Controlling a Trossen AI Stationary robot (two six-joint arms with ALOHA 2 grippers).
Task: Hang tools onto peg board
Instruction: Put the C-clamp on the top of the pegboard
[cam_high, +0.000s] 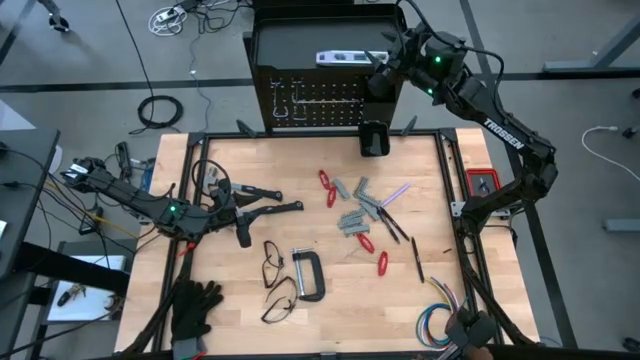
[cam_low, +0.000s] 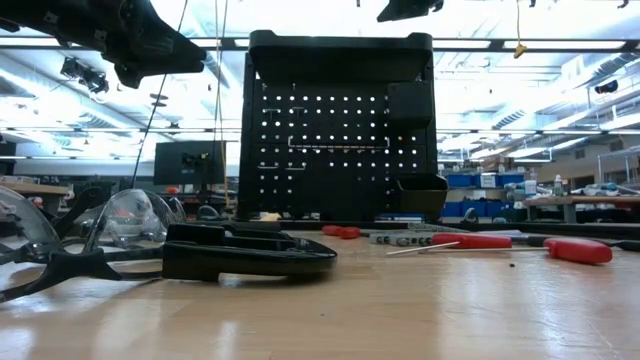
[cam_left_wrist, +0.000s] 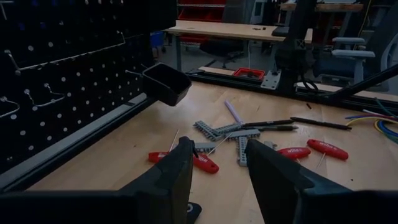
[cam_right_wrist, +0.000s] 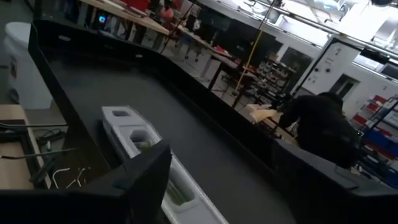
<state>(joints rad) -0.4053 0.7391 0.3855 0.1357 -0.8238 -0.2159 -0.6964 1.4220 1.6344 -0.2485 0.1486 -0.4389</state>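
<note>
The black perforated peg board (cam_high: 318, 95) stood upright at the table's far edge; assorted tools (cam_high: 362, 215) lay scattered before it.

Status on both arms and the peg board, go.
Right end effector open above the peg board's top shelf, over a white level. Left end effector open, empty, well above the table tools. Nothing blocking.

Black perforated peg board (cam_high: 318, 100), red-handled screwdrivers (cam_high: 375, 254)

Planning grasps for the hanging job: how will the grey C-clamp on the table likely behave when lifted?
The C-clamp looks like solid metal, so probably stiff and heavy for its size. It lies flat, so rolling seems unlikely. Its screw end may make it hang unevenly.
</note>
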